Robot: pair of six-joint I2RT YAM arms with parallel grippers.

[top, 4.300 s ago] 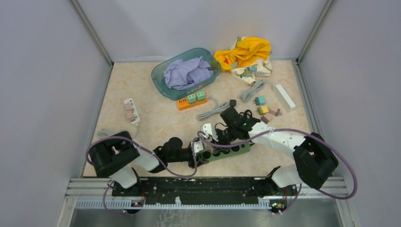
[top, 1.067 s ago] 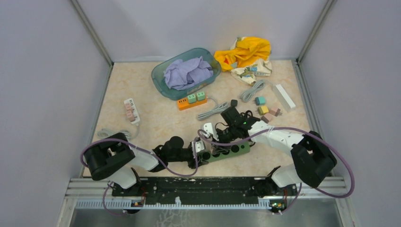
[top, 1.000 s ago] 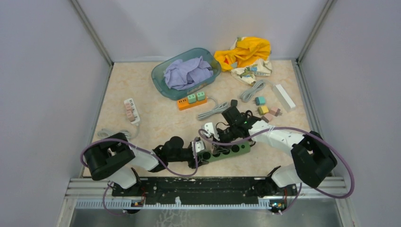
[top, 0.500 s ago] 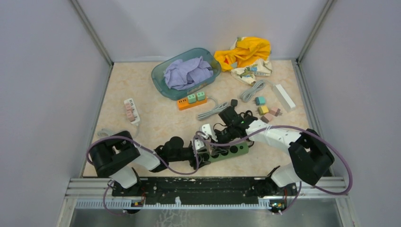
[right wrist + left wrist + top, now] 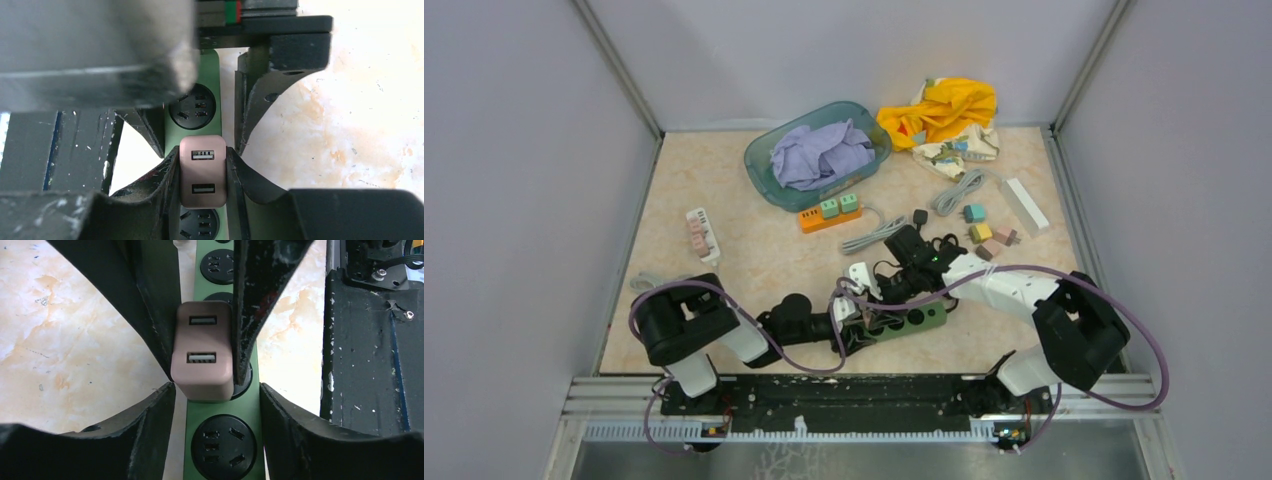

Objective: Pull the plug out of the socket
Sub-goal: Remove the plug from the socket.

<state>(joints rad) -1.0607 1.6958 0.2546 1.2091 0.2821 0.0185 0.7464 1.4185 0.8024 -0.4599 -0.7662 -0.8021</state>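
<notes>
Pink USB plug (image 5: 201, 357) sits in the green power strip (image 5: 190, 412). The right gripper (image 5: 202, 157) squeezes its two sides from above. The left gripper (image 5: 216, 388) is open across the strip, just beside the plug.

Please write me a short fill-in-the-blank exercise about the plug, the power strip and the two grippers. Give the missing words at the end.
1. The plug sitting in the green power strip is ___ in colour.
2. It has ___ USB ports on its top face.
3. The right gripper has its jaws shut on the ___.
4. The left gripper straddles the power strip with its jaws ___.

Missing words: pink; two; plug; open.
</notes>
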